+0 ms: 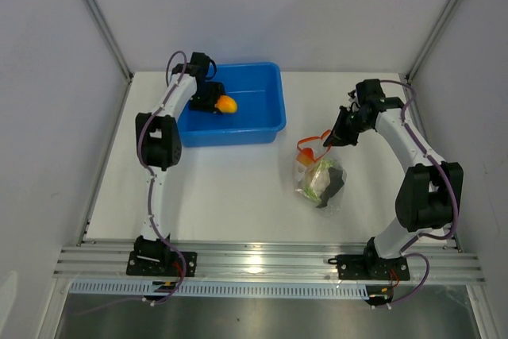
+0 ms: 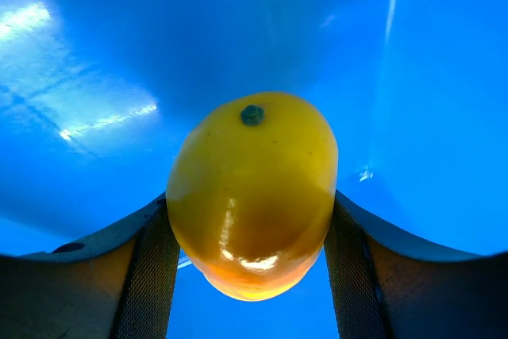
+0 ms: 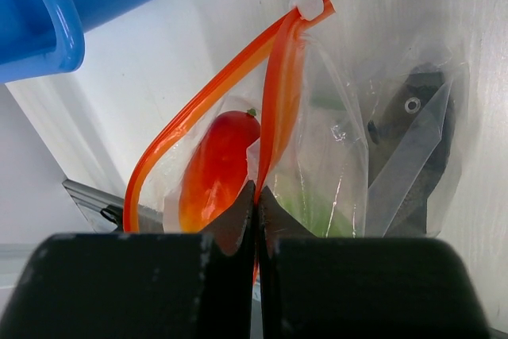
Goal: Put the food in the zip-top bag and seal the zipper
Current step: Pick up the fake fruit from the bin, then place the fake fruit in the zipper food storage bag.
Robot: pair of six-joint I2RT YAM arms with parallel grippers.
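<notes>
**Top external view**
- Left jaws: lowered inside the blue tub (image 1: 238, 134) and closed on a yellow-orange toy fruit (image 1: 227, 104).
- Zip-top bag (image 1: 320, 180): laid on the worktop (image 1: 230, 196) to the right of the tub, well apart from the held fruit. Its long axis runs from the mouth at the far end to the bottom at the near end.
- Zipper (image 1: 305, 148): lifted at the far end, on the side toward the tub.
- Right jaws: set at the zipper, so the right arm is the nearer one to the bag.
- Judgement: the fruit is to be carried rightward over the tub wall to the mouth.

**Left wrist view**
- Toy fruit (image 2: 252, 188): glossy and egg-shaped, with a green stem dot on top.
- It is clamped on both flanks by the fingers (image 2: 147, 267), with the tub floor (image 2: 397, 77) behind.

**Right wrist view**
- Right jaws: pressed fully together on one lip of the zipper (image 3: 279, 93). The other lip is bowed away to the left, so the mouth is held as an open loop.
- White slider (image 3: 309, 1): at the far end of the strip.
- Seen through the clear film: red pepper (image 3: 214, 168), dark grey fish (image 3: 413, 117), green leaves (image 3: 317, 212).
</notes>
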